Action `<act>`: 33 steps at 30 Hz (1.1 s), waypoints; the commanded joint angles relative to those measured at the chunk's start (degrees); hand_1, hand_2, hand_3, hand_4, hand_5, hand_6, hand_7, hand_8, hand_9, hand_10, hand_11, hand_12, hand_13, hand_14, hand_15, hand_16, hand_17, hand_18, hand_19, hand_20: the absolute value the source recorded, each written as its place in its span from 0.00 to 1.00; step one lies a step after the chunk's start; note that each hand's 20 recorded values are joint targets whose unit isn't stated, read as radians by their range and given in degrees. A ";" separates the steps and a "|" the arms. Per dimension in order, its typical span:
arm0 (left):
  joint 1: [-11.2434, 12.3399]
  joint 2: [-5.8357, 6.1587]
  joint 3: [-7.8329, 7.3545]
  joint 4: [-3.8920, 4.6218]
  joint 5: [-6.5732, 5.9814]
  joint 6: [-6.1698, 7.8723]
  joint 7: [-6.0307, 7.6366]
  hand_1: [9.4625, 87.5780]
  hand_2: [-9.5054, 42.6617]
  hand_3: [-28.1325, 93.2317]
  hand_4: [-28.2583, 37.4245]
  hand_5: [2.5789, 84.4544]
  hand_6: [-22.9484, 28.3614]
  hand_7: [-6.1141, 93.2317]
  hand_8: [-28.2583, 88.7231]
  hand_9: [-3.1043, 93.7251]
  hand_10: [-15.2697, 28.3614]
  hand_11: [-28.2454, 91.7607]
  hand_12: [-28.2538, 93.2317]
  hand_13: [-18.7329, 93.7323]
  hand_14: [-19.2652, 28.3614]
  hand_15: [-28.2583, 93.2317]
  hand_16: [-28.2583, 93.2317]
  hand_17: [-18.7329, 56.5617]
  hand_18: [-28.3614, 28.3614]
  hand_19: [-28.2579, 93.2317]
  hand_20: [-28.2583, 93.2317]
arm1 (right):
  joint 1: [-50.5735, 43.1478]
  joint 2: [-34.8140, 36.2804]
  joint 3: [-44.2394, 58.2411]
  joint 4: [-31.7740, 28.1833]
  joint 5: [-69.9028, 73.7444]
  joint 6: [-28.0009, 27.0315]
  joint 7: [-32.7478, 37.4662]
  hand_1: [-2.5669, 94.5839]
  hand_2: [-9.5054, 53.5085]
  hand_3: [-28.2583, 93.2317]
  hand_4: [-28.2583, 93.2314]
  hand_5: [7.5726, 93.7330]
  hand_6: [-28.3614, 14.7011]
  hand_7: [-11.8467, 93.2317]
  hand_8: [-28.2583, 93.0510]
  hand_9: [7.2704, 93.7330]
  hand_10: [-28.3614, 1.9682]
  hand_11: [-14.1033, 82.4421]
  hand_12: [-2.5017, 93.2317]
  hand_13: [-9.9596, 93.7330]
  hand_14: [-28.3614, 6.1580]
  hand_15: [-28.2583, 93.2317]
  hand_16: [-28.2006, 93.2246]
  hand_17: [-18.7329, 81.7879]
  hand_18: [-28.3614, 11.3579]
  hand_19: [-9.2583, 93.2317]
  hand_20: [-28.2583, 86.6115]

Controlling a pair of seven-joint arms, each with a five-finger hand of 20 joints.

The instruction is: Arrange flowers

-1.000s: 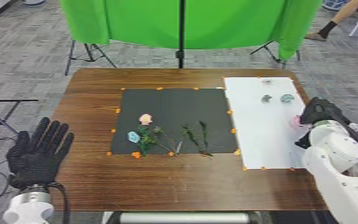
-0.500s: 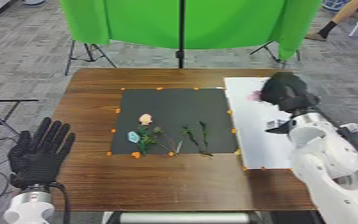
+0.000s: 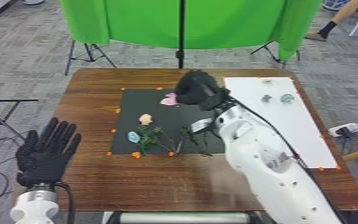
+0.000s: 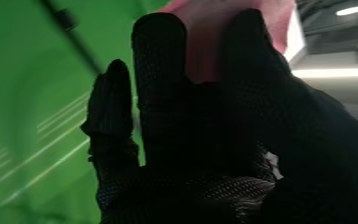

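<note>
Petals of a pink flower [image 3: 169, 99] show between the dark fingers [image 4: 160, 55] in the right wrist view; the right hand [image 3: 196, 87] pinches them between its fingers, probably so the bloom can lead while the glove stays behind it. In the head view the flower is near the upper middle of the frame, over the far part of the dark mat [image 3: 180, 114], which seems to be where the bouquet is being laid out. Left of centre lie a peach flower [image 3: 145, 119] and, below it, a blue flower [image 3: 134, 137], both beside green stems [image 3: 147, 141], likely placed so the blooms form heads above the greenery. Small grey-blue pieces [image 3: 286, 98] lie on the white sheet [image 3: 269, 125] at the upper right, perhaps parts waiting their turn.

The right arm [image 3: 255, 150] slants from the lower right up to the centre, its wrist above the mat's right side. At the lower left, the left hand [image 3: 44, 157] is spread, fingers pointing up the frame, holding nothing. Setting the pink flower above the peach one would be a sensible next move.
</note>
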 commanded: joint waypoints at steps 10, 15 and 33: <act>-0.94 0.77 1.33 0.93 0.00 0.58 -2.26 0.24 0.40 0.87 0.00 0.54 0.63 0.15 0.16 0.46 0.70 0.39 0.30 0.45 0.74 0.50 0.17 0.15 0.75 0.53 0.33 | -0.29 -10.64 -5.89 13.18 -12.17 3.95 -7.87 0.64 0.00 0.80 0.00 0.87 0.65 0.39 0.25 0.87 0.62 0.18 0.35 0.76 0.65 0.63 0.55 0.50 0.22 0.90 0.56; -1.13 1.12 1.15 0.88 0.05 0.63 -2.42 0.24 0.40 0.87 0.00 0.54 0.63 0.15 0.16 0.46 0.70 0.39 0.30 0.45 0.74 0.49 0.17 0.15 0.75 0.53 0.33 | -0.67 -11.72 -6.52 14.63 -14.81 6.58 -6.49 0.65 0.00 0.80 0.00 0.87 0.66 0.40 0.24 0.87 0.63 0.18 0.35 0.76 0.65 0.63 0.55 0.50 0.22 0.89 0.56; -2.15 1.07 1.26 1.97 0.26 -0.63 -4.38 0.24 0.40 0.87 0.00 0.53 0.63 0.15 0.16 0.46 0.70 0.39 0.30 0.44 0.74 0.49 0.18 0.15 0.75 0.53 0.33 | -3.19 -12.80 -5.25 16.37 -18.13 4.99 -5.42 0.64 0.00 0.81 0.00 0.85 0.65 0.42 0.23 0.84 0.62 0.20 0.33 0.74 0.65 0.63 0.55 0.50 0.22 0.89 0.56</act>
